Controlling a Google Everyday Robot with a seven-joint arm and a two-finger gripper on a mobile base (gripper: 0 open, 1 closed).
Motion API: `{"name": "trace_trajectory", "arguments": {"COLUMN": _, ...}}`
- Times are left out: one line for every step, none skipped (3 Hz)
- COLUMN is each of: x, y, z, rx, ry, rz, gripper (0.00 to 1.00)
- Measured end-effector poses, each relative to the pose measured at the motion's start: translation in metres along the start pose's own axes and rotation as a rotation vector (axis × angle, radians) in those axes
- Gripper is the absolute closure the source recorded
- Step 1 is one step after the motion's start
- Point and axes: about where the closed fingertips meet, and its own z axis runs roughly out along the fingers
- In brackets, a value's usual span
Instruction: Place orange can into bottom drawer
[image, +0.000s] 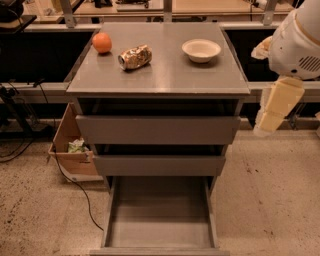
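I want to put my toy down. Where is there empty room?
The cabinet top's front half, before the orange fruit, orange can and bowl, is bare. The open bottom drawer's floor is bare too. Back-left is crowded: fruit and can sit close. The gripper hangs beside the cabinet's right.

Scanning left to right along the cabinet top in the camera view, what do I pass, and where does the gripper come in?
First the orange fruit → orange can, lying on its side → white bowl → gripper, hanging beyond the right edge of the cabinet top.
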Motion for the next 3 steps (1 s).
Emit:
{"name": "trace_trajectory", "arguments": {"x": -0.049, "y": -0.053, "z": 0.021, "rx": 0.055, "ry": -0.069, "rz": -0.105, "gripper": 0.00}}
{"name": "trace_trajectory", "arguments": {"x": -0.087, "y": -0.086, "z": 0.034, "rx": 0.089, "ry": -0.121, "rz": -0.174, "gripper": 0.00}}
{"name": "trace_trajectory", "arguments": {"x": -0.138, "y": -0.120, "z": 0.068, "rx": 0.107, "ry": -0.190, "rz": -0.235, "gripper": 0.00}}
